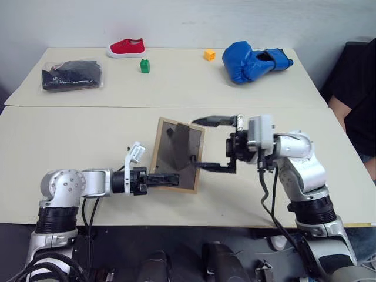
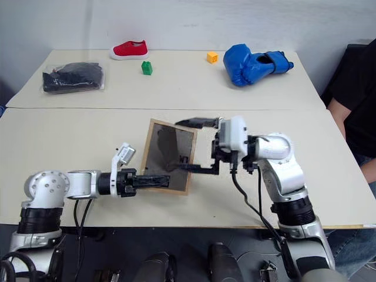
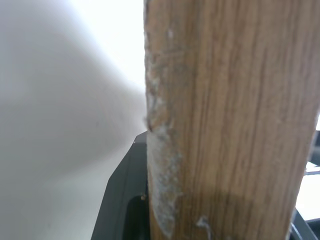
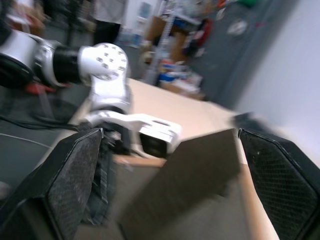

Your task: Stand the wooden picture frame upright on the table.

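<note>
A blue boxing glove (image 1: 251,61), red shoe (image 1: 126,47) and black bag (image 1: 71,75) lie far back on the table (image 1: 70,135). The left gripper (image 1: 167,180) clamps the wooden picture frame (image 1: 179,154), dark back showing, raised mid-table. The right gripper (image 1: 212,144) stands wide open beside it.

Both arms are built of rounded silver-grey shells joined by ribbed black collars. The left arm (image 1: 76,185) ends its elbow in a disc ringed with small screws. The right arm (image 1: 302,167) carries a white boxy block at its wrist, at 9 o'clock from the elbow. Black cables loop down from each forearm. Each gripper has long black fingers (image 4: 75,175) with a fine mesh-textured face.
</note>
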Robot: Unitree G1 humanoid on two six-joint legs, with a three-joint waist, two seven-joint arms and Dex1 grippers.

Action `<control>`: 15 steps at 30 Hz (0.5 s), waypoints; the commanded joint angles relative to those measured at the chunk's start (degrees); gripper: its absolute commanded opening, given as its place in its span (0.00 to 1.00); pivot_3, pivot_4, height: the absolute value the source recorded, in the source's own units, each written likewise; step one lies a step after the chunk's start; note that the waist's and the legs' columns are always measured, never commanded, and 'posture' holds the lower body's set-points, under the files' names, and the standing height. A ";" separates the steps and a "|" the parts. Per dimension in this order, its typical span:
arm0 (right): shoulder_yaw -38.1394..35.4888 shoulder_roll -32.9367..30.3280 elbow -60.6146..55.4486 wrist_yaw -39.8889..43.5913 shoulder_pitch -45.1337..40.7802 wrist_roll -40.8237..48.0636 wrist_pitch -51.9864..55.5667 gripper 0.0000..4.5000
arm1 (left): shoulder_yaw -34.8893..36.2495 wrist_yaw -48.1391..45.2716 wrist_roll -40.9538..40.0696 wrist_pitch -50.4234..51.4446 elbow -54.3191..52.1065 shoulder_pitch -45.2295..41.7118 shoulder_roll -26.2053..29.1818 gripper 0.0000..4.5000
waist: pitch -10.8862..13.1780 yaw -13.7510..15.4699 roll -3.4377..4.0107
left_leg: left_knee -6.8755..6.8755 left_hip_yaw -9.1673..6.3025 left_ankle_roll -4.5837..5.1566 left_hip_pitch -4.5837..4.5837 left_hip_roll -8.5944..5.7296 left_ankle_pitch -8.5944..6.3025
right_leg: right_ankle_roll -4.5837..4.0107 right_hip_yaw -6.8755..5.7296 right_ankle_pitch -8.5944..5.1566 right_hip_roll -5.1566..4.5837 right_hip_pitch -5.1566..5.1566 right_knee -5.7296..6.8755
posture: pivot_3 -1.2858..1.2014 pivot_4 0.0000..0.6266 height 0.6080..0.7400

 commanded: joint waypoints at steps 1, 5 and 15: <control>-2.59 -3.00 7.59 1.27 0.75 -5.67 -15.46 0.99 | -0.98 2.87 -13.00 2.99 5.52 -3.62 3.13 0.27 | 0.04 0.06 -0.07 | 0.03 -0.01 0.00 -0.02 0.00 0.00 | 0.00 0.00 0.00 0.00 0.00 0.00 | 0.52 0.24 1.00; -0.55 -4.51 18.42 -3.95 -0.85 -19.31 -40.42 0.99 | -7.53 8.45 -27.30 2.99 13.23 -7.34 6.89 0.27 | 0.05 0.04 -0.07 | 0.02 -0.02 0.01 -0.01 -0.01 0.00 | 0.00 0.02 0.00 -0.04 0.01 -0.01 | 0.52 0.24 1.00; 1.25 1.20 32.63 -36.08 -7.77 -51.20 -60.38 0.95 | -19.07 18.48 -44.85 -1.07 16.83 -9.18 9.36 0.27 | 0.05 -1.39 -0.06 | 0.02 0.00 -0.17 0.03 0.06 0.10 | -0.01 0.04 -0.01 0.03 -0.07 0.15 | 0.52 0.24 1.00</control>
